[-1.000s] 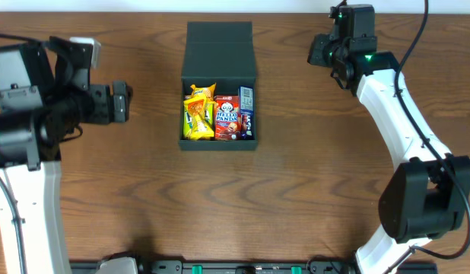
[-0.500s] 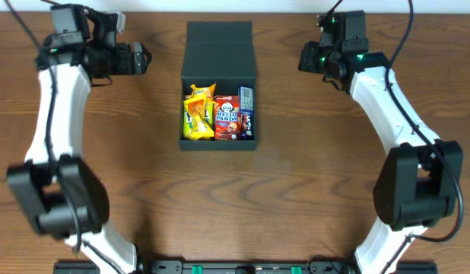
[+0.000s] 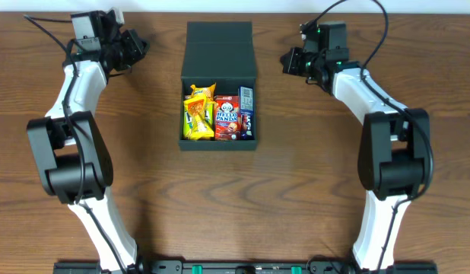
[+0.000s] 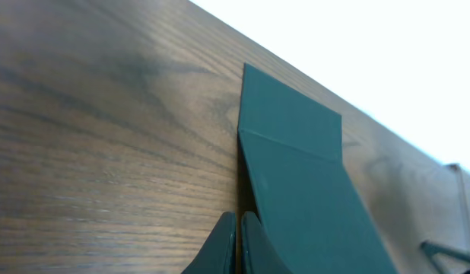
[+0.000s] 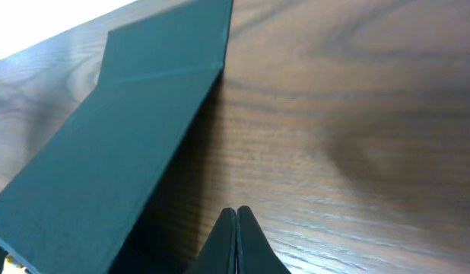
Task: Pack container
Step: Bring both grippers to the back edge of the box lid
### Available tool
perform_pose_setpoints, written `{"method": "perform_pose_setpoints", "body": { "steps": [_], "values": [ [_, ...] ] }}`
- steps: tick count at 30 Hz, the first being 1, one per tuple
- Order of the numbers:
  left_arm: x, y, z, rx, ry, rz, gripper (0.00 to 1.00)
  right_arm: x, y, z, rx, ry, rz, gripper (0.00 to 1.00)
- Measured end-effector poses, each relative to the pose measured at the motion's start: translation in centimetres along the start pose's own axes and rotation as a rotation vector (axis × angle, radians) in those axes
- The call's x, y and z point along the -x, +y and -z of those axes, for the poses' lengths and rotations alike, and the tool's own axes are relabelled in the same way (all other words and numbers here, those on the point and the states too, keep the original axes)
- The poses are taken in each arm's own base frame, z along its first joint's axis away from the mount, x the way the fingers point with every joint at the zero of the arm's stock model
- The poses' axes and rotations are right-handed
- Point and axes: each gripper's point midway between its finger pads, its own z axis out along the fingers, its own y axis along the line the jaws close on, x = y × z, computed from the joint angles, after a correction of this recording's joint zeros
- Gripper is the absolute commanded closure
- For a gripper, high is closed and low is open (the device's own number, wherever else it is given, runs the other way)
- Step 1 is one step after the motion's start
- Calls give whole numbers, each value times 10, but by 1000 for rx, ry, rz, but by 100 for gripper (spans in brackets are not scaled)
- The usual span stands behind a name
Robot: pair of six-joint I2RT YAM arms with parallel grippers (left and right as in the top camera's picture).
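Observation:
The container (image 3: 218,144), a dark teal-black box, sits at the back middle of the table with its flap lid (image 3: 220,49) laid open toward the far edge. Inside lie yellow snack bags (image 3: 198,114), a red Hello Panda box (image 3: 227,118) and a blue packet (image 3: 246,106). My left gripper (image 3: 143,47) is shut and empty, left of the lid and pointing at it. In the left wrist view the shut gripper (image 4: 239,222) sits just short of the lid (image 4: 296,175). My right gripper (image 3: 284,61) is shut and empty to the right of the lid. Its shut tips (image 5: 236,215) hover over bare wood beside the lid (image 5: 121,137).
Brown wooden table (image 3: 311,190) with open surface in front of the container and on both sides. The far table edge runs just behind the lid and both grippers. A black rail (image 3: 235,267) lies along the near edge.
My left arm swung from the left side up to the back, beside the lid, and its gripper shut. My right gripper shifted left toward the lid, staying shut.

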Motion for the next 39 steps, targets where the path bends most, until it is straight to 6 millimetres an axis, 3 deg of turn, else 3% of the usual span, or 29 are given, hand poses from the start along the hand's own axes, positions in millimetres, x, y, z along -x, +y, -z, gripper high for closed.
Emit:
{"method": "perform_pose_setpoints", "body": {
  "steps": [4, 8, 12, 17, 28, 35, 39],
  "values": [
    [-13, 15, -20, -5, 36, 108, 94, -14, -4, -15, 38, 48, -69, 99],
    [-28, 24, -43, -3, 111, 200, 95, -7, 2, -25, 86, 53, -109, 99],
    [-39, 20, -61, 7, 193, 253, 95, 5, 13, -29, 129, 48, -142, 99],
    [-52, 11, -79, -7, 263, 275, 94, -1, 18, -35, 146, 78, -179, 99],
    [-71, 10, -82, 7, 329, 316, 94, -26, 14, -52, 157, 148, -269, 99],
    [-71, 8, -83, -4, 328, 313, 94, -42, 35, -68, 207, 178, -243, 99],
    [-66, -6, -86, -66, 317, 283, 94, -36, 48, -69, 253, 151, -208, 99]
  ]
}}
